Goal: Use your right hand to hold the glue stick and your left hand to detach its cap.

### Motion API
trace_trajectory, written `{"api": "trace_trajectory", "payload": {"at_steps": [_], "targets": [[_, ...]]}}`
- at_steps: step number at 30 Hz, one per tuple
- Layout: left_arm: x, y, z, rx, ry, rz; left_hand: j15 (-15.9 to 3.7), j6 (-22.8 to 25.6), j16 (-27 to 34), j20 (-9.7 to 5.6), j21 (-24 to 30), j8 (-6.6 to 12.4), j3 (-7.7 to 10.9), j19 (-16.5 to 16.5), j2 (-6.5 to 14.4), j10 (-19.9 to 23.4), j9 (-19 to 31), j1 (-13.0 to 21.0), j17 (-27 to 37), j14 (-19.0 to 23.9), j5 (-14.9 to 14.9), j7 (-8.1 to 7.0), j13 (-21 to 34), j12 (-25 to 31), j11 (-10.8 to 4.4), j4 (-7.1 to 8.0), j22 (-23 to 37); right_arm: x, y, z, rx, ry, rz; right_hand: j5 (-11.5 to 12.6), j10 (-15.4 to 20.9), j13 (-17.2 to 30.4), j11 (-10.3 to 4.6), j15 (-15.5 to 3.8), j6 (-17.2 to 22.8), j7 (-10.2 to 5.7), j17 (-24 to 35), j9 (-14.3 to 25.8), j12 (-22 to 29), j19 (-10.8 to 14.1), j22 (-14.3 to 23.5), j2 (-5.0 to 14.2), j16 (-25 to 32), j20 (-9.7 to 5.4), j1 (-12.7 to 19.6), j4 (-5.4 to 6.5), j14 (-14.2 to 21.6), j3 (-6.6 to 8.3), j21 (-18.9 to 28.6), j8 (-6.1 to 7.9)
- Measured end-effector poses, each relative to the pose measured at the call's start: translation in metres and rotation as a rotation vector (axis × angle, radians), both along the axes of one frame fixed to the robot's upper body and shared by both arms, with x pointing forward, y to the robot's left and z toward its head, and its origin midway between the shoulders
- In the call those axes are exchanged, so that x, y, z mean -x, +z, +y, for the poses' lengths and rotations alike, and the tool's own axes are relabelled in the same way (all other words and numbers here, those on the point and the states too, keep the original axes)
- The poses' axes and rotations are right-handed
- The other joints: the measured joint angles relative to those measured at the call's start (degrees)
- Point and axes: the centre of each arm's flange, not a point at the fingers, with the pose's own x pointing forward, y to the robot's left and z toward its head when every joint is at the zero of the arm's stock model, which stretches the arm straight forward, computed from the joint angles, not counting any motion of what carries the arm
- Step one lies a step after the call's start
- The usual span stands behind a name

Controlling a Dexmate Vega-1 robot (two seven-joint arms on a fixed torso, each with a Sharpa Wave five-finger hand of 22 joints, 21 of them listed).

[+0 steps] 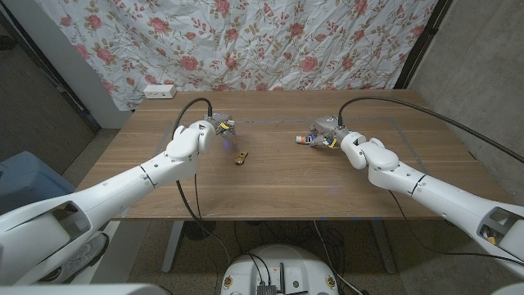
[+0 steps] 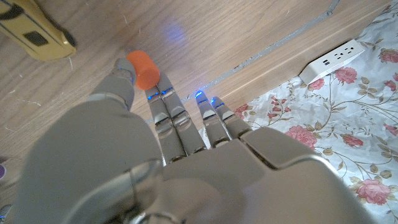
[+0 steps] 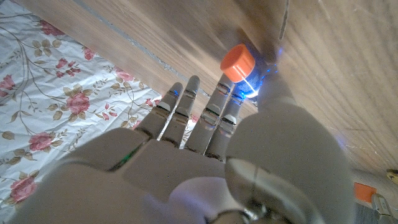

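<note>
Gripping glue stick point(image 3: 238, 62), right hand point(image 1: 323, 135); left hand point(image 1: 219, 127) holding cap point(image 2: 143, 68)

Yellow object point(image 1: 240, 156) between both hands

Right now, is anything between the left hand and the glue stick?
Nothing visible. Bare table lies between the left hand and the glue stick in the right hand; the yellow thing lies nearer the front.

A small yellow object point(image 1: 240, 157) lies mid-table; at ten o'clock a white power strip point(image 1: 159, 91) sits beneath the floral cloth point(image 1: 270, 41).
</note>
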Motion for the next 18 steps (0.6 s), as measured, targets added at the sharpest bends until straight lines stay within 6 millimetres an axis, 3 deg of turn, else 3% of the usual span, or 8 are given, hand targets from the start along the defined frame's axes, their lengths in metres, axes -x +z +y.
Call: {"api": "trace_trajectory", "payload": {"at_steps": [18], "targets": [[-0.0021,-0.0067,0.0037,-0.030,0.030,-0.004,0.03,-1.0,0.0,-0.19,0.0,-0.23,-0.47,-0.2,0.2,-1.6,0.0,-0.2,0.0,-0.9,0.0,-1.00,0.0,0.0,-0.08,-0.01,0.0,-0.0015,-0.0010,-0.0001,0.001,-0.003,0.004,0.0,-0.8,-0.1,0.00,0.00,-0.6,-0.62,0.0,0.0,0.0,0.0,0.0,0.00,0.0,0.00,0.0,0.24,0.0,-0.24,0.0,-0.45]]}}
